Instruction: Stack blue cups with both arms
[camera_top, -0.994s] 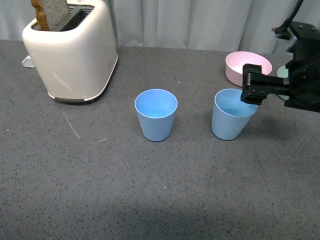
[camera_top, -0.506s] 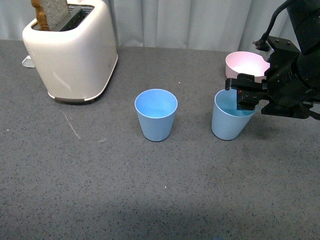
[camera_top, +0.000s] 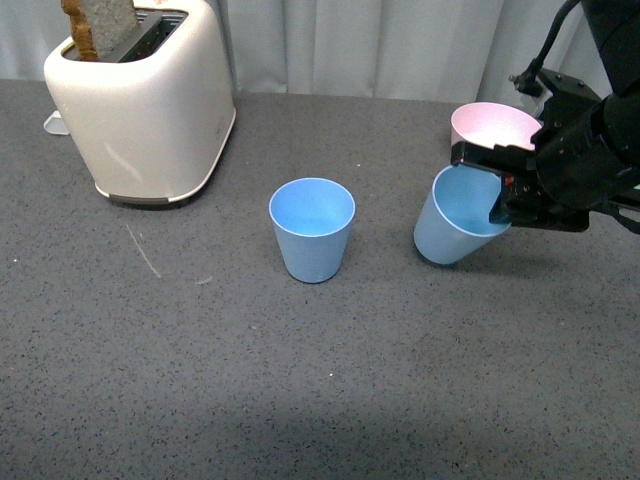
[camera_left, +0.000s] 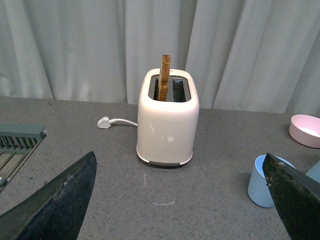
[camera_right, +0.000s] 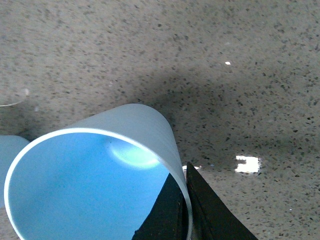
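Note:
One blue cup (camera_top: 312, 229) stands upright and open on the grey table in the middle of the front view; it also shows in the left wrist view (camera_left: 262, 181). My right gripper (camera_top: 500, 200) is shut on the rim of the second blue cup (camera_top: 455, 220), which is tilted with its base swung left and lifted slightly. In the right wrist view the fingers (camera_right: 200, 210) pinch this cup's wall (camera_right: 135, 130), one inside and one outside. My left gripper (camera_left: 180, 200) is open and empty, out of the front view, facing the toaster.
A cream toaster (camera_top: 140, 105) with a slice of bread stands at the back left. A pink bowl (camera_top: 492, 128) sits behind the held cup. A grey rack (camera_left: 17, 145) lies at the edge of the left wrist view. Curtains close the back.
My right gripper has closed on the right cup's rim and tipped and raised it, the base swinging left. The middle cup has not moved.

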